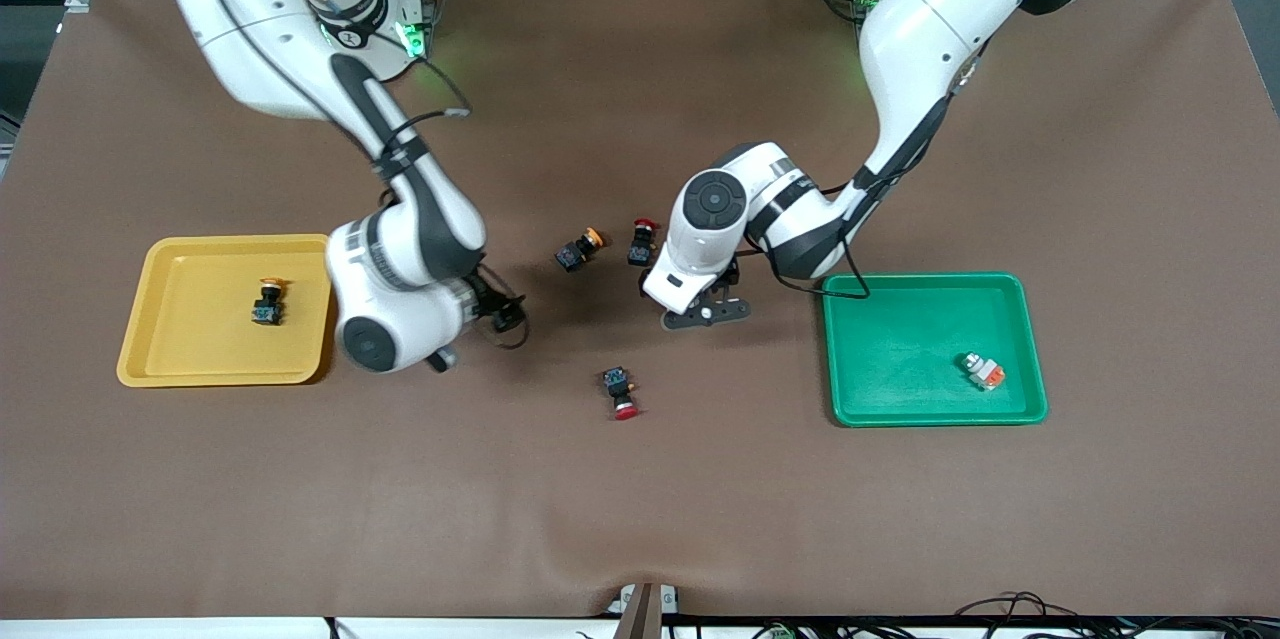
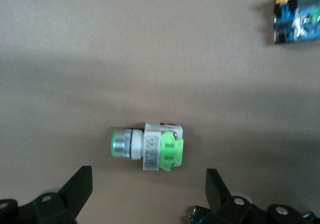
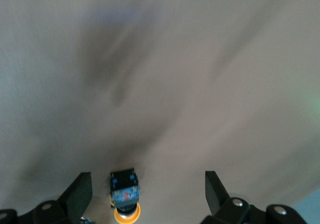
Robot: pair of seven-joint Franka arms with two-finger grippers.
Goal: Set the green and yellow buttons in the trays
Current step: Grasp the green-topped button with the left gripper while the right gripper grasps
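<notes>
1. Buttons first: one yellow-capped button (image 1: 268, 303) already lies in the yellow tray (image 1: 180, 359), and a grey button with an orange face (image 1: 983, 371) lies in the green tray (image 1: 905, 399), near its corner closest to the front camera.

2. You still have two to move. The green button (image 2: 147, 146) lies on its side on the brown table (image 1: 640, 519), under the left gripper (image 2: 150, 194), whose fingers stand wide apart and empty. The second yellow-capped button (image 1: 580, 249) sits mid-table, toward the robots' edge.

3. The right gripper (image 3: 148, 196) hangs over bare table just beside the yellow tray, fingers spread, nothing held; its wrist view shows a yellow-capped button low between them.

4. For the step in hand, I judge you should bring the left gripper straight down so the fingers straddle the green button's grey body, not its round cap, which would likely roll out.

5. Leave the two red-capped buttons (image 1: 622, 393) (image 1: 643, 241) alone; one lies close to your approach.

6. Close gently, lift clear, then carry across to the green tray.
</notes>
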